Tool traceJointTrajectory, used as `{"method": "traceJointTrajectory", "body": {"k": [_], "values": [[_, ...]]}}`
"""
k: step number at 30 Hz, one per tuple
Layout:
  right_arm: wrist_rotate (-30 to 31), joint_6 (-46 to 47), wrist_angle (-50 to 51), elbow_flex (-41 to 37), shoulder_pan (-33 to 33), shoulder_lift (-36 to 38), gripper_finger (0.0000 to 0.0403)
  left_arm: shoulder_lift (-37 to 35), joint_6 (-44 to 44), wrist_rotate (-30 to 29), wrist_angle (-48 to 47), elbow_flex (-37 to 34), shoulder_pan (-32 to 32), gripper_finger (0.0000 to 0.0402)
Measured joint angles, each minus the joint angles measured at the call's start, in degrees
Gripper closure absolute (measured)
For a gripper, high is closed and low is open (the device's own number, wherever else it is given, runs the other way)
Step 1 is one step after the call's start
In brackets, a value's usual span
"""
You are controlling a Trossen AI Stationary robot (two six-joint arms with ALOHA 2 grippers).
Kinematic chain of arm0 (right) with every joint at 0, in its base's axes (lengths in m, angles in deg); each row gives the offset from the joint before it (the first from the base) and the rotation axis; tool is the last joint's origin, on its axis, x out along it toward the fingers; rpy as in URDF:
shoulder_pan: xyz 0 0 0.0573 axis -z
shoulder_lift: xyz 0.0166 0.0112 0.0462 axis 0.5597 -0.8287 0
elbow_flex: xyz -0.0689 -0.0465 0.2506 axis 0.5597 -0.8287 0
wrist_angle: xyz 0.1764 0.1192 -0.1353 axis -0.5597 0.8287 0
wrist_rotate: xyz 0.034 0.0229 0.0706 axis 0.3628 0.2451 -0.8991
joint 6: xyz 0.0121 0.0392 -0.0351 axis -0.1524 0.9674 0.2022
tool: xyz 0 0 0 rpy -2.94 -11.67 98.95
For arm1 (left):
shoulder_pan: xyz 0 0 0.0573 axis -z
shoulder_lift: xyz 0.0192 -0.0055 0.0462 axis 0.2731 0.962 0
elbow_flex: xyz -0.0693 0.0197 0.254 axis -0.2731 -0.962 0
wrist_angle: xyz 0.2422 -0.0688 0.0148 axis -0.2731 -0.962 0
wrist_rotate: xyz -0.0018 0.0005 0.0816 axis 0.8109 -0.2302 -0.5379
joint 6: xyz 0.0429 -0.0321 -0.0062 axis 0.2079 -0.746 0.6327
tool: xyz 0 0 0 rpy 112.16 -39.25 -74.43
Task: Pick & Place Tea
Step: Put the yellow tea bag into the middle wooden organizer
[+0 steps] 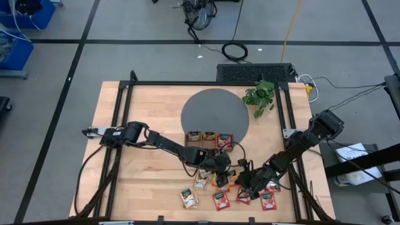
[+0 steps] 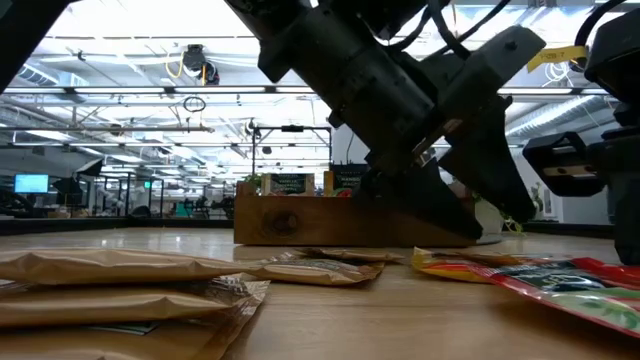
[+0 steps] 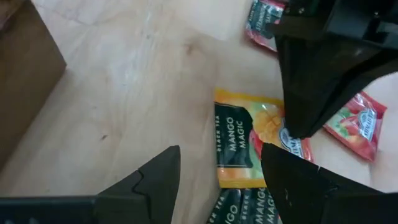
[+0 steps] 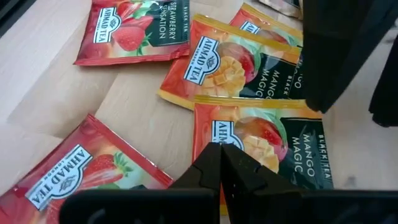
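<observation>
3 mango sachets (image 4: 249, 56), 2 strawberry sachets (image 4: 134, 28) in right wrist view.

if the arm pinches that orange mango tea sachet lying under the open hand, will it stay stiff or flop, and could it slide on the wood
The mango sachet looks thin and flat, so it would probably be light and bend somewhat when pinched. Its wrapper looks glossy, and it lies flat on the smooth wooden table, so it may slide if nudged. The open left hand hovers over it.

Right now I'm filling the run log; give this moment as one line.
left gripper: open over mango sachet | right gripper: shut, above mango sachets | wooden tray: holds some tea
</observation>
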Motion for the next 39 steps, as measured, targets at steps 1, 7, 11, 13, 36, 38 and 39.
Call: {"method": "traceJointTrajectory", "body": {"k": [1,7,11,13,36,38,39], "values": [[0.4,-1.1,-0.6,0.0,0.0,0.3,0.0403,0.0,0.0,0.0,0.0,0.0,0.0,0.0176],[4.3,-5.9,-2.7,0.1,-2.1,3.3,0.0403,0.0,0.1,-0.6,-0.3,0.0,-0.1,0.0176],[2.6,-5.8,-3.5,1.0,-3.2,3.7,0.0403,0.0,0.4,-0.6,-0.4,0.0,-0.2,0.0176],[2.4,-4.3,-3.3,1.0,-3.3,3.3,0.0403,0.0,0.4,-0.6,-0.4,0.0,-0.3,0.0176],[-3.1,0.1,-6.0,-0.6,0.3,-2.5,0.0403,0.0,0.6,1.6,-1.7,0.0,-0.6,0.0176],[-3.5,-1.2,-6.6,-0.5,0.2,-2.1,0.0403,0.0,0.6,1.5,-2.9,0.0,-0.7,0.0176],[-3.5,-1.7,-6.3,-0.3,-0.1,-1.8,0.0403,0.0,0.6,1.2,-3.2,0.0,-0.7,0.0176]]}}
